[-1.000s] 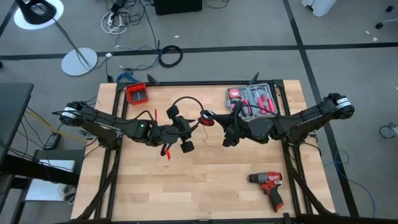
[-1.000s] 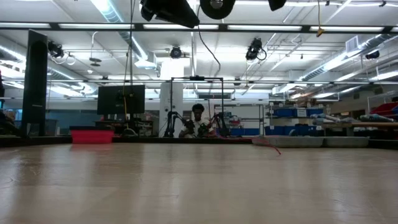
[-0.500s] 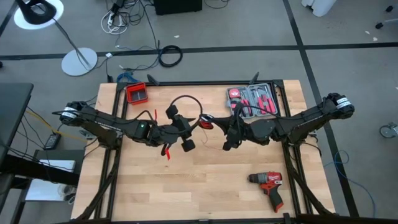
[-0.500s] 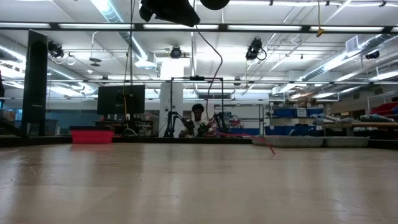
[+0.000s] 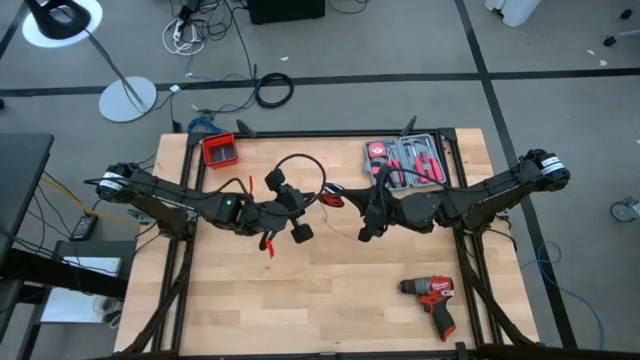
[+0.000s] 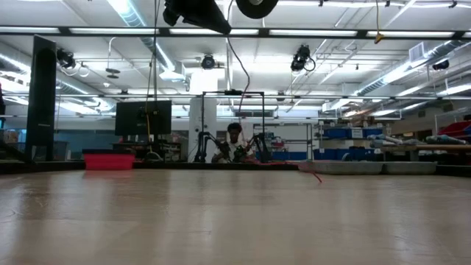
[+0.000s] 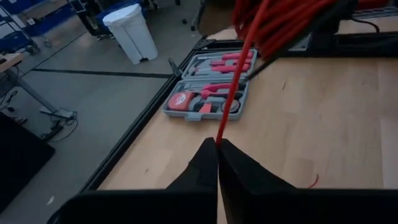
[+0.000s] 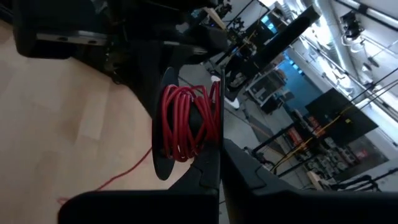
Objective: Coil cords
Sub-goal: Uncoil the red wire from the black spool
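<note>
- High view: wooden bench. Left claw and right claw meet at frame centre, the cords strung between them. A black loop of wire arches toward the upper centre; a red coil sits just left of the right claw. The run lies roughly left to right, so the coil lies to the right of the left claw and touches the right claw, the nearer arm. Open tool case upper right, red drill lower right, small red bin upper left.
- Low view: the left claw hangs at the top edge above the bench; a thin wire drops from it; a red strand trails down right of centre.
- Left wrist view: left claw pressed together on a single red strand that rises to the coil at the top; a second ago these fingers stood slightly apart.
- Right wrist view: right claw together, clamped on the red coil, as it was a second ago.
</note>
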